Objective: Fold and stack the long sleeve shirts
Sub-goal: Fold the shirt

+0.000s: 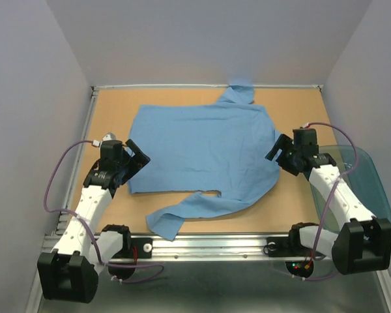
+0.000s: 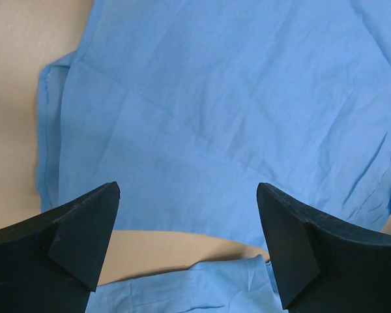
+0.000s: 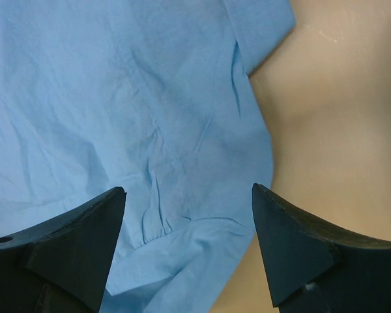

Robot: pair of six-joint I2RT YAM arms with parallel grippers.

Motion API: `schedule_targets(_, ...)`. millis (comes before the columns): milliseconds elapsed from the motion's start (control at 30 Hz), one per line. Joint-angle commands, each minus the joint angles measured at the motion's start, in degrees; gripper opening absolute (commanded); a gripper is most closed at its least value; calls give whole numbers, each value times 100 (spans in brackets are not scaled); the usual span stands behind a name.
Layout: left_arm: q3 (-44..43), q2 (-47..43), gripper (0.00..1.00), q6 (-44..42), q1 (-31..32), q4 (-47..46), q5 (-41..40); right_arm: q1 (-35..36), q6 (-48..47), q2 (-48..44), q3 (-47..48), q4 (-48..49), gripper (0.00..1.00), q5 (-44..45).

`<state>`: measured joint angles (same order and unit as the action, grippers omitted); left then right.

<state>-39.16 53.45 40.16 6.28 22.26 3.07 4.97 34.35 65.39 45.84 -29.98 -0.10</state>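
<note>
One light blue long sleeve shirt [image 1: 205, 147] lies spread flat on the tan table, its collar [image 1: 240, 93] toward the right side. A sleeve [image 1: 182, 212] trails across the near side toward the front left. My left gripper [image 1: 135, 158] hovers at the shirt's left edge, open and holding nothing; its wrist view shows the shirt body [image 2: 228, 117] and the sleeve below it [image 2: 189, 290]. At the shirt's right edge my right gripper [image 1: 280, 156] is open and holds nothing, above the cloth [image 3: 130, 111] where the right sleeve joins.
A translucent teal plastic tub [image 1: 368, 186] stands off the table's right side, beside the right arm. Grey walls close in the table on three sides. A metal rail [image 1: 202, 246] runs along the near edge between the arm bases. Bare tabletop [image 1: 107, 111] shows left of the shirt.
</note>
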Motion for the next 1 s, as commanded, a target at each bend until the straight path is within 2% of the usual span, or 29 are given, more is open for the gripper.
schedule_targets(0, 496, -194, 99, 668, -22, 613, -210, 21, 283, -272, -365, -728, 84, 450)
schedule_targets(367, 1287, -116, 95, 1398, -22, 192, -158, 30, 511, -298, -1139, -589, 81, 19)
schedule_targets(533, 1446, -10, 91, 1530, -13, 199, -122, 21, 547, -149, -1280, -457, 76, -245)
schedule_targets(733, 1455, -283, 87, 1714, -22, 331, -263, 21, 529, -52, -1429, -298, 66, -491)
schedule_targets(833, 1428, -125, 80, 1767, -22, 279, -465, 30, 485, 18, -1447, -237, 61, -605)
schedule_targets(900, 1420, 77, 69, 1758, -22, 191, -526, 30, 485, 36, -1438, -202, 58, -632)
schedule_targets(967, 1420, 148, 61, 1749, -22, 156, -570, 30, 494, 36, -1456, -175, 54, -684)
